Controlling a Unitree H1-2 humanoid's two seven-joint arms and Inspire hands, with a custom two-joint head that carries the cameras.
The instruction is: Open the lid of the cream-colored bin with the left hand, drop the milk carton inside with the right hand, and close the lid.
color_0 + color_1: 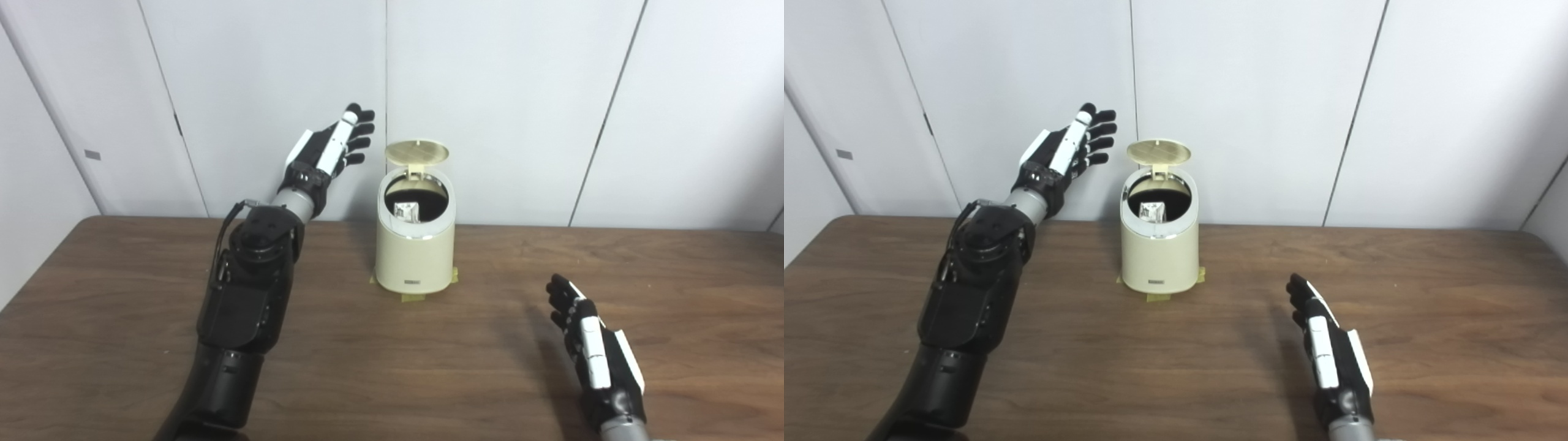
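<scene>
The cream-colored bin (415, 257) stands at the back middle of the table, its round lid (417, 151) tipped up and open. Inside the dark opening lies the milk carton (407, 212), its white top showing. My left hand (334, 147) is raised to the left of the lid, open with fingers spread, a short gap away from it and holding nothing. My right hand (585, 334) rests low over the table to the front right of the bin, open and empty.
The wooden table (429, 355) reaches a white panelled wall (520, 92) just behind the bin. Yellow tape (411, 298) marks the bin's base. My left forearm (251, 294) stretches across the table's left half.
</scene>
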